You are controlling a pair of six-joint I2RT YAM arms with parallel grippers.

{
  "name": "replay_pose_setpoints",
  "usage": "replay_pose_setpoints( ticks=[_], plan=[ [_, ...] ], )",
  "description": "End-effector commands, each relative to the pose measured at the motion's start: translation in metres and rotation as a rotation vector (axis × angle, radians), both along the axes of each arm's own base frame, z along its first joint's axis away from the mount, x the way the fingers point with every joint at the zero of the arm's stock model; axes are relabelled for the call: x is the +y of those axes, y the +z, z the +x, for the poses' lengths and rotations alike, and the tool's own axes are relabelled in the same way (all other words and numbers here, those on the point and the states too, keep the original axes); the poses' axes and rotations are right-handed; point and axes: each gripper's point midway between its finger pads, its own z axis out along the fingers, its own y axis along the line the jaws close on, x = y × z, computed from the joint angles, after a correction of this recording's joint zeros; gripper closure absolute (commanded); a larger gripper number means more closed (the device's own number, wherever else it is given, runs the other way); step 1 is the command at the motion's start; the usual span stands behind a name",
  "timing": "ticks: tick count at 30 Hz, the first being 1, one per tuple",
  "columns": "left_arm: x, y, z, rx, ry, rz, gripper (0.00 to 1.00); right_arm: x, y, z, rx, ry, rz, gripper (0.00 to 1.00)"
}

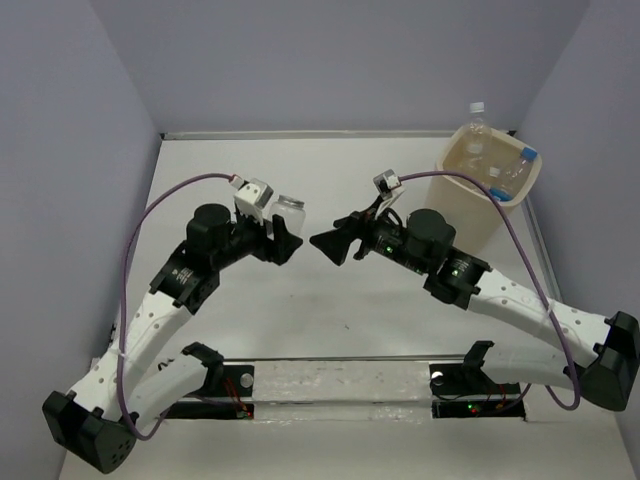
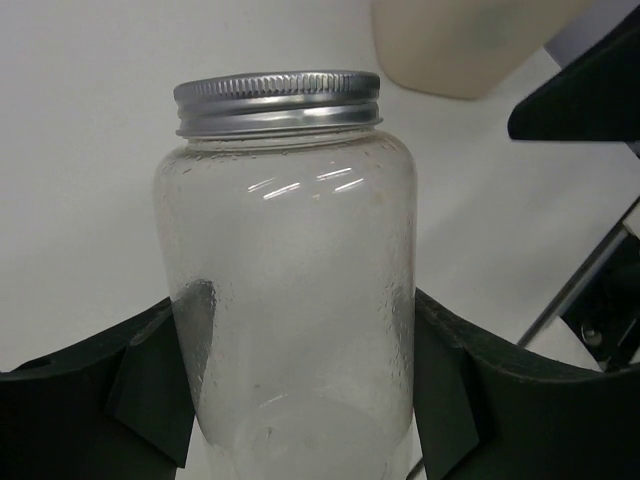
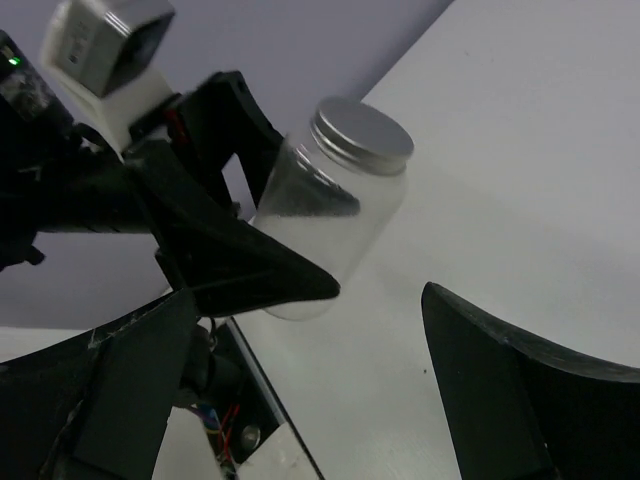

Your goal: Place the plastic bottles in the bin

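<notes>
A short, stubby clear bottle (image 1: 290, 212) with a silver screw lid sits between the fingers of my left gripper (image 1: 283, 240). In the left wrist view the gripper (image 2: 300, 400) is shut on the bottle (image 2: 290, 280), pads pressed to both sides of its lower body. My right gripper (image 1: 330, 246) is open and empty, pointing left at it from a short gap. In the right wrist view the gripper (image 3: 320, 400) faces the bottle (image 3: 340, 210). The cream bin (image 1: 470, 215) stands at the back right and holds a blue-capped bottle (image 1: 520, 165) and a white-capped one (image 1: 477, 112).
The bin's lower wall (image 2: 460, 45) shows at the top of the left wrist view, beyond the bottle. Purple-grey walls close in the table at left, right and back. A mounting rail (image 1: 340, 385) with wiring runs along the near edge between the arm bases.
</notes>
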Motion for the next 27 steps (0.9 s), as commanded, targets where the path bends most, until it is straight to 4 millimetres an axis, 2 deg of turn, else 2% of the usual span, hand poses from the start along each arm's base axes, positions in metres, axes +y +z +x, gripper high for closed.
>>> replay_pose_setpoints(
  ticks=[1, 3, 5, 6, 7, 11, 13, 17, 22, 23, 24, 25, 27],
  plan=[
    [-0.018, -0.018, -0.032, 0.051, -0.088, -0.093, 0.44, 0.001, 0.039, -0.021, -0.016, 0.092, 0.094, 0.00],
    [-0.022, -0.009, -0.045, 0.009, -0.134, -0.137, 0.44, -0.004, 0.042, -0.015, -0.030, 0.048, 0.097, 0.00],
    [-0.026, -0.006, -0.052, -0.002, -0.166, -0.150, 0.44, -0.001, 0.040, -0.012, -0.021, 0.046, 0.085, 0.00],
    [-0.028, -0.002, -0.054, -0.018, -0.184, -0.153, 0.44, 0.006, 0.028, -0.008, 0.005, 0.053, 0.055, 0.00],
    [-0.029, 0.001, -0.056, -0.030, -0.193, -0.151, 0.44, 0.011, 0.029, -0.010, 0.012, 0.075, 0.053, 0.00],
    [-0.038, 0.010, -0.060, -0.081, -0.239, -0.146, 0.44, 0.022, 0.006, 0.002, 0.067, 0.055, 0.017, 0.00],
    [-0.041, 0.013, -0.063, -0.100, -0.257, -0.148, 0.44, 0.024, 0.002, 0.004, 0.081, 0.051, 0.013, 0.00],
    [-0.050, 0.011, -0.068, -0.104, -0.310, -0.144, 0.43, 0.041, 0.004, -0.006, 0.099, 0.141, 0.025, 0.00],
    [-0.051, 0.011, -0.075, -0.121, -0.333, -0.144, 0.43, 0.052, -0.007, -0.010, 0.143, 0.190, 0.049, 0.00],
    [-0.050, 0.012, -0.077, -0.128, -0.336, -0.148, 0.43, 0.054, -0.001, -0.010, 0.140, 0.190, 0.081, 0.01],
    [-0.050, 0.013, -0.078, -0.133, -0.341, -0.152, 0.43, 0.054, -0.006, -0.011, 0.159, 0.191, 0.095, 0.03],
    [-0.049, 0.016, -0.081, -0.143, -0.346, -0.158, 0.43, 0.054, -0.006, -0.012, 0.163, 0.198, 0.107, 0.14],
    [-0.047, 0.018, -0.082, -0.153, -0.340, -0.162, 0.41, 0.056, -0.005, -0.013, 0.166, 0.207, 0.121, 0.27]
  ],
)
